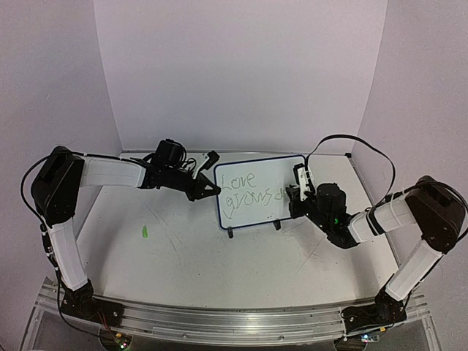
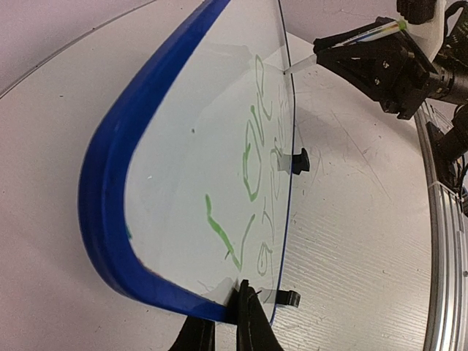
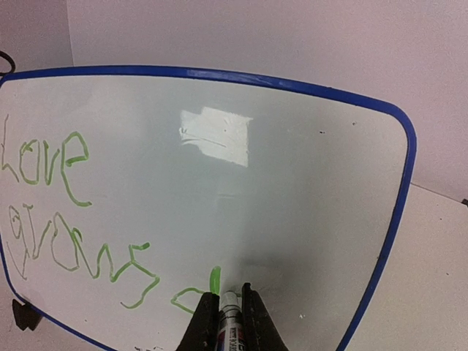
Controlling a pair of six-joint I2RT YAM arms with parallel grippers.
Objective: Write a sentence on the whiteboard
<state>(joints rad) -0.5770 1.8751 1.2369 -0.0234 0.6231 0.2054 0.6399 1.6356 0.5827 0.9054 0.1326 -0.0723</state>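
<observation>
The whiteboard (image 1: pixel 276 172) stands upright on two black feet at the table's middle back. Green handwriting, the sentence (image 1: pixel 247 189), reads "Love" above "grows d" (image 3: pixel 73 219). My left gripper (image 1: pixel 210 189) is shut on the board's blue left rim (image 2: pixel 110 219), one finger on each face (image 2: pixel 252 322). My right gripper (image 1: pixel 298 191) is shut on a marker (image 3: pixel 231 313). The marker's tip touches the board just right of the "d" on the lower line. In the left wrist view the marker (image 2: pixel 344 45) meets the board's face from the right.
A small green cap (image 1: pixel 145 232) lies on the table left of centre. White walls close in behind and at both sides. An aluminium rail (image 1: pixel 234 318) runs along the near edge. A black cable (image 1: pixel 365 150) loops above the right arm.
</observation>
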